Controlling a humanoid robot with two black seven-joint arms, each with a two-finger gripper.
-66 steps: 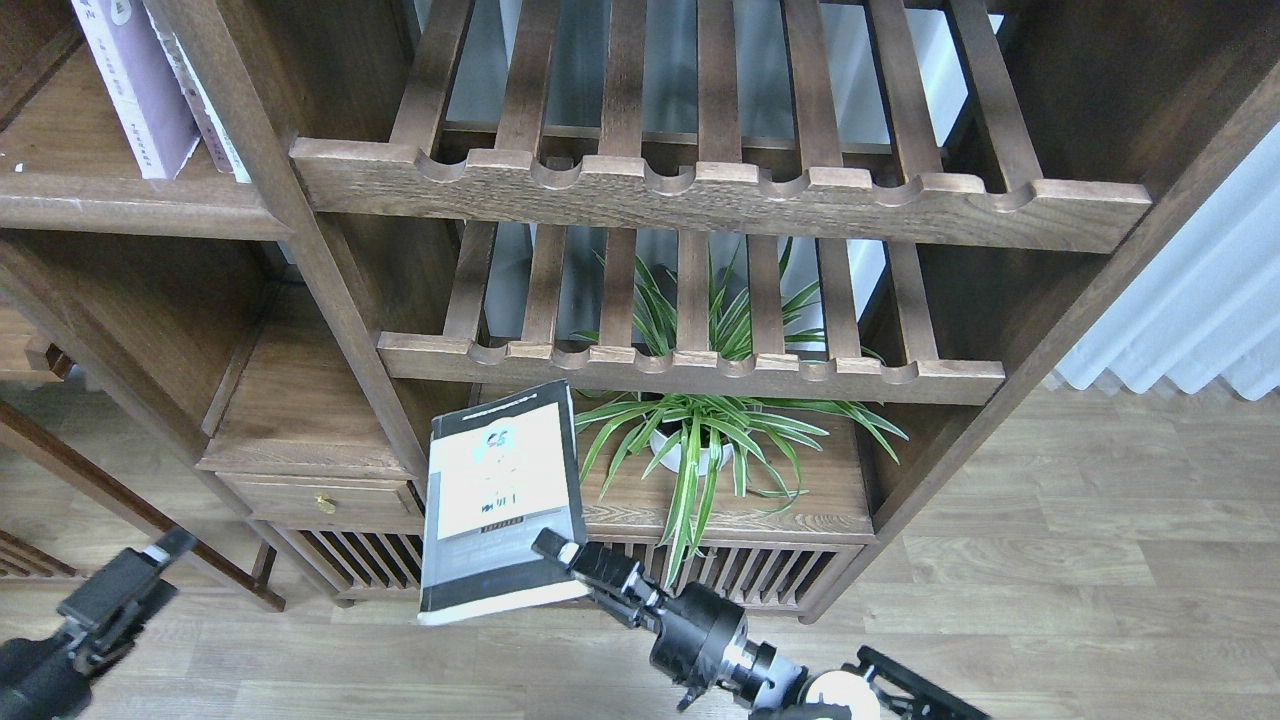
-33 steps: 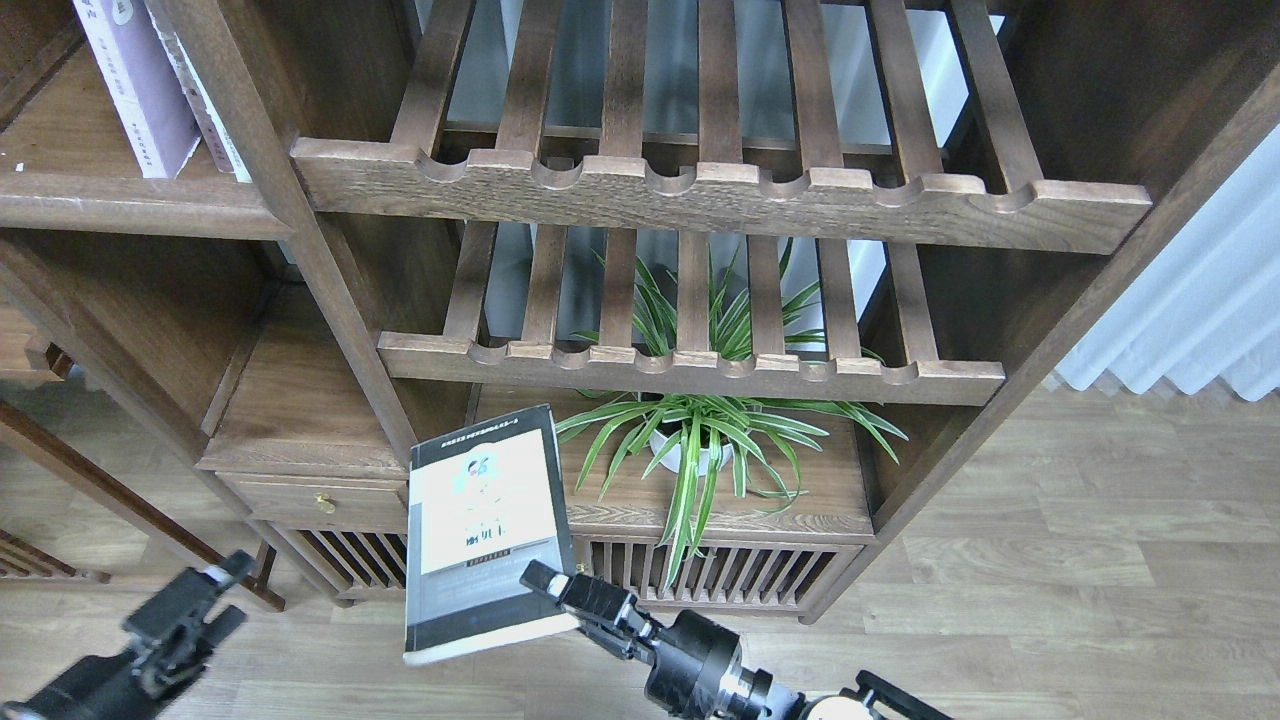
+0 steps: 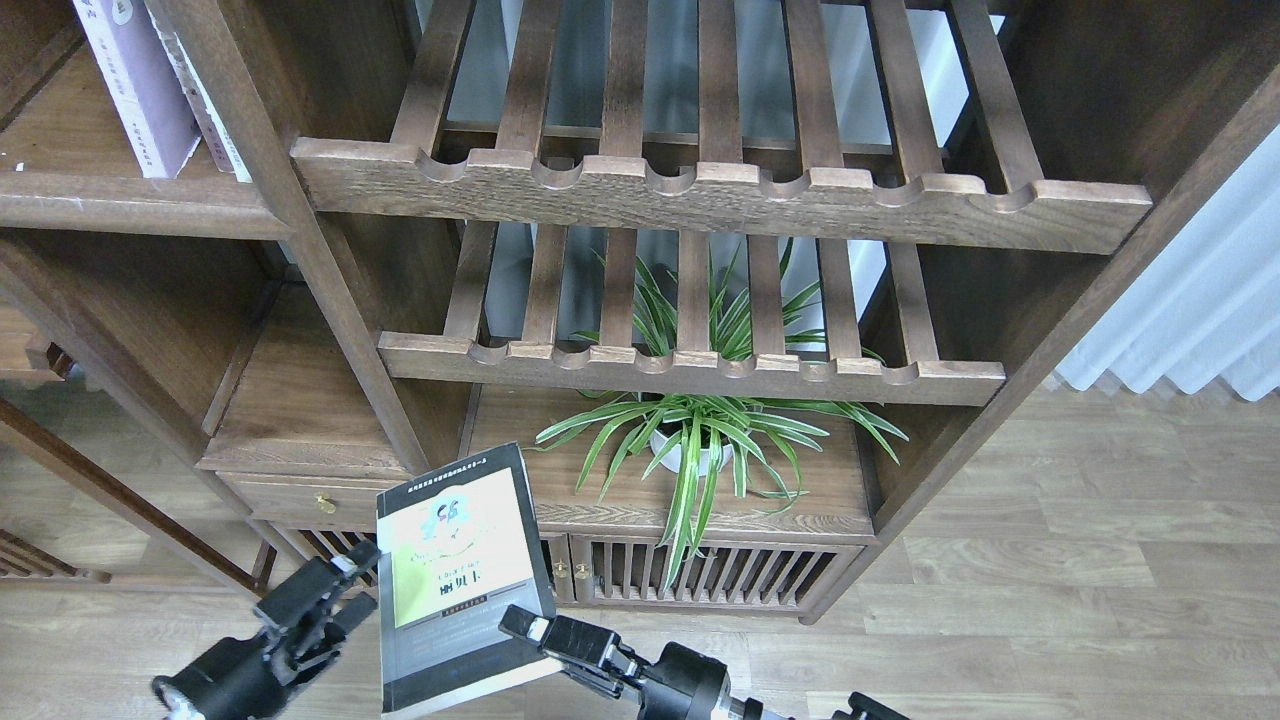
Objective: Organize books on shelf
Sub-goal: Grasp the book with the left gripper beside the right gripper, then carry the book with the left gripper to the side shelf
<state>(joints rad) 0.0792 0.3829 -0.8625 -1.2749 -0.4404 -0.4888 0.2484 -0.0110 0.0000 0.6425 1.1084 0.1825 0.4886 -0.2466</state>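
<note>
The black-grey book with a yellow-green panel (image 3: 455, 580) is held up in front of the bookcase, low in the head view, cover toward me. My right gripper (image 3: 527, 625) is shut on its lower right corner. My left gripper (image 3: 352, 580) is open at the book's left edge, its upper finger tip right at the cover. The pale lavender-white book (image 3: 135, 90) stands on the solid dark-brown shelf (image 3: 130, 205) at the upper left, with a second book (image 3: 205, 115) leaning beside it. I do not see the red book's cover.
Two slatted racks with scalloped rails (image 3: 700, 190) fill the middle of the bookcase. A potted spider plant (image 3: 690, 440) stands on the low cabinet top (image 3: 800, 500). A drawer with a brass knob (image 3: 322, 500) is at the lower left. White curtain (image 3: 1190, 300) hangs at right.
The right gripper has brought the book down and to the left. The left arm has swung in from the far left to the book's left edge.
</note>
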